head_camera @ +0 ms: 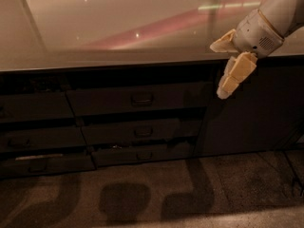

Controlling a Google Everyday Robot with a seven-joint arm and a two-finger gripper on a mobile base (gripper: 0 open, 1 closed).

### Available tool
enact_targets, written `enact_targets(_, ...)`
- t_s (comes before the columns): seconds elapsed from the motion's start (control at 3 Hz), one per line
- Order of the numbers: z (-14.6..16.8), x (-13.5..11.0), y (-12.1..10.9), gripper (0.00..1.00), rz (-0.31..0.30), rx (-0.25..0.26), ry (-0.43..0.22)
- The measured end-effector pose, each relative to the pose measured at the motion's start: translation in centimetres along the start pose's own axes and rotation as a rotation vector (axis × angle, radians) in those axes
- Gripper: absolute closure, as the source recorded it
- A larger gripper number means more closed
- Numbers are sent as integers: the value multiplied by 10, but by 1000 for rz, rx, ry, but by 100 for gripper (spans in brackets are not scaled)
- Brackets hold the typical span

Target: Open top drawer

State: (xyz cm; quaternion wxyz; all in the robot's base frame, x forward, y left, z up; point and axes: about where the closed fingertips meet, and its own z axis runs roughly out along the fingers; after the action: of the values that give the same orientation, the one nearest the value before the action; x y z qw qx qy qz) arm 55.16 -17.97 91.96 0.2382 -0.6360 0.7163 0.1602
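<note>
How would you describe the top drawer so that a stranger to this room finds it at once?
Below the long pale countertop runs a row of dark cabinets. In the middle stack of three drawers, the top drawer is the uppermost, left of the plain door where the open end effector hangs. It is taller than the drawer below it.

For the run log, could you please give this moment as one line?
gripper open, at counter edge right of top drawer | handle untouched
</note>
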Motion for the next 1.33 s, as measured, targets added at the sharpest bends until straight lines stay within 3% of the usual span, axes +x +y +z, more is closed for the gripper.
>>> enact_targets(0.33, 5, 7, -11, 0, 29, 21, 44)
enact_targets(0.67, -10, 22, -7, 0, -46, 143, 131)
enact_targets(1.0, 24, 50, 5, 0, -148, 252, 177)
enact_targets(1.33, 24, 50, 5, 0, -148, 252, 177)
